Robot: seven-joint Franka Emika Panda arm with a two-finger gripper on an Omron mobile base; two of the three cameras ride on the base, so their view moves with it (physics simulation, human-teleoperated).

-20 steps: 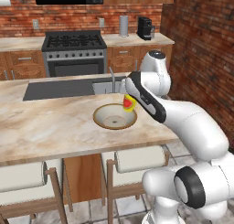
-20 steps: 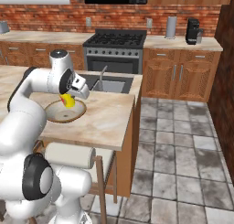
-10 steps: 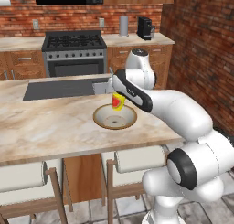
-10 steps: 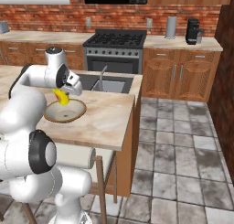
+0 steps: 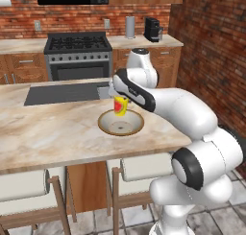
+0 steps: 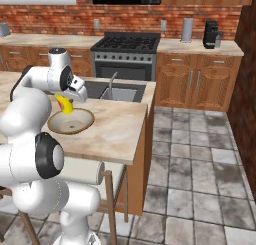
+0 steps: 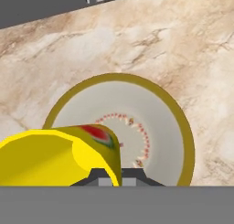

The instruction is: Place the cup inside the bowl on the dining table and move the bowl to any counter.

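While I hold the cup (image 5: 120,105) clenched in my gripper (image 5: 115,98), it hangs just above the bowl (image 5: 121,122), over the bowl's far edge and not yet resting inside. My jaws are closed tight on the cup's wall. The cup is a small yellow tumbler with a red watermelon mark. Seen from my hand, its open mouth (image 7: 55,157) fills the lower left, with the bowl's pale inside (image 7: 137,122) spread beyond it. The bowl sits on the dining table (image 5: 48,133), near the sink (image 6: 120,93) set into that top.

By my judgement the task is at an early stage: the cup is lifted and brought over the bowl, but lowering and letting go remain. Then the bowl itself must be carried to the counter (image 5: 144,41) by the brick wall.

Compared with a second ago, my arm has swung the cup from the bowl's right side toward its middle, and it sits a little higher over the bowl.
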